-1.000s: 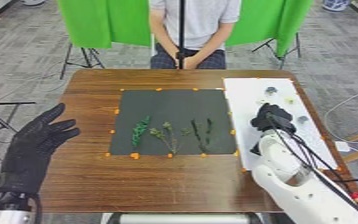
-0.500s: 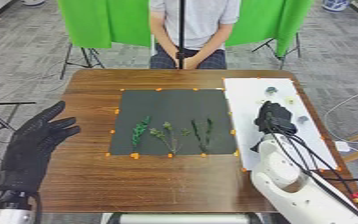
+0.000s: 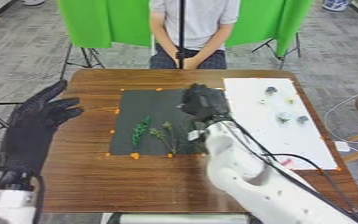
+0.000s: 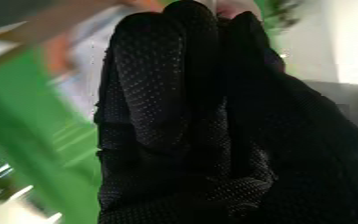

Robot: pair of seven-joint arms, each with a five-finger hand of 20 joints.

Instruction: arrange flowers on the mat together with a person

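In the head view my right hand (image 3: 204, 102) is over the upper right of the dark mat (image 3: 153, 107). In the right wrist view, the fingers and thumb of that hand (image 4: 193, 125) pinch a pale pink flower (image 4: 233, 6), mostly hidden behind the glove. A green leafy stem (image 3: 141, 131) and a thin branched stem (image 3: 169, 136) lie on the mat's lower part; my right arm covers the area beside them. My left hand (image 3: 42, 112) is held open off the table's left side.
A white sheet (image 3: 255, 127) on the right carries several small flower heads, among them a pale one (image 3: 284, 117), a grey-blue one (image 3: 302, 119) and a yellowish one (image 3: 286, 161). Orange markers edge the mat. A person sits across the table, hands in lap.
My right hand has moved left from the white sheet to above the dark mat, uncovering flower heads on the sheet. My left hand has shifted slightly upward in the head view.
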